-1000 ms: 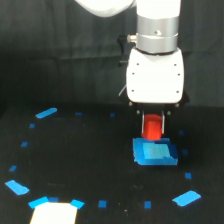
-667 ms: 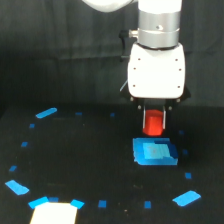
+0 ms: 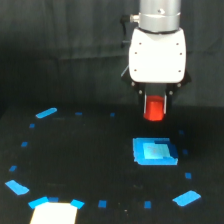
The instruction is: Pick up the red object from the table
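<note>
One red object [image 3: 154,108], one flat blue tape patch, one pincer [image 3: 155,102], one table [image 3: 90,165].

Red object [image 3: 154,108] — bright red; flat blue tape patch; black table [image 3: 90,150] — blue-dotted; white housing [image 3: 157,55].

single arm enters from the top of the exterior view, wrist vertical, grey cylindrical link above a white housing. gripper [image 3: 155,106] points straight down beneath the housing, dark fingers [image 3: 143,102] closed against the sides of the red object [image 3: 154,108], carried clear of the table.
</note>
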Motion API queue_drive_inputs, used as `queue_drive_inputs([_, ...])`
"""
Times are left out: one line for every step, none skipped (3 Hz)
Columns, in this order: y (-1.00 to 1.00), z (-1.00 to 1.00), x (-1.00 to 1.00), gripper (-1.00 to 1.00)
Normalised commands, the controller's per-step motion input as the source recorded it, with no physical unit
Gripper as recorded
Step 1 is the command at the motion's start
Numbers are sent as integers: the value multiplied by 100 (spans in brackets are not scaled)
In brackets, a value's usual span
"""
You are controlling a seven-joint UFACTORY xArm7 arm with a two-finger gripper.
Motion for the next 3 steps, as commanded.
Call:
queue_drive_inputs([62, 77, -33, -100])
queue_drive_inputs([27, 3, -40, -100])
queue_drive_inputs([21, -22, -32, -100])
